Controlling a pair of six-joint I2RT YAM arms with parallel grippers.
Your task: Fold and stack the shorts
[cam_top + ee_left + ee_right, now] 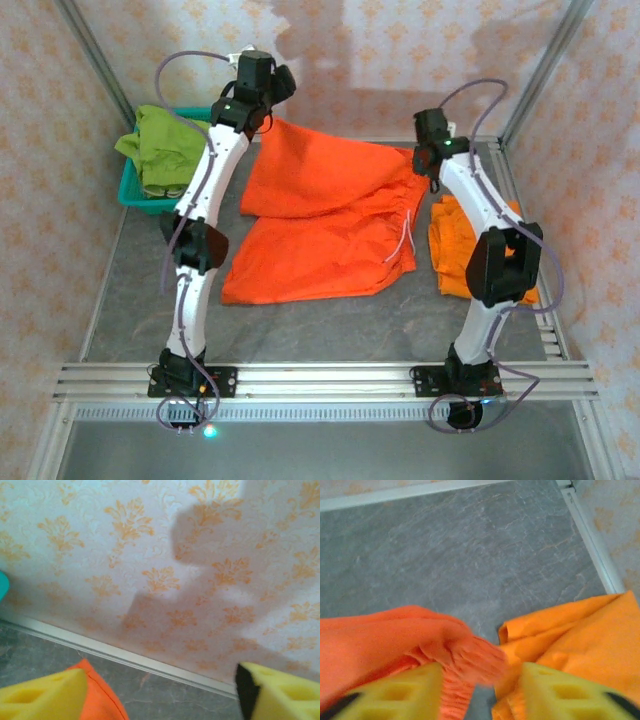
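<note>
First, left wrist view: left tool [162, 680] is standing wide, yellow fingers [45, 695] well apart, nothing sitting between them. A corner of the spread orange shorts [102, 697] is still in the air just beside the left finger. Patterned wall [150, 555] is rising behind.

Right wrist view: right tool [481, 672] is standing partly open. The gathered waistband of the spread orange shorts is bunching between the fingers, touching the left one and blurred; not pinched as far as I can tell. The second orange shorts [580, 640] are lying just beside, to the right.

Top view: the spread orange shorts are lying mid-desk between both arms, far leg and near leg side by side. The second orange shorts are resting at the right, partly under the right arm. The green shorts [165, 145] are heaping in the teal basket [132, 197], far left corner.
</note>
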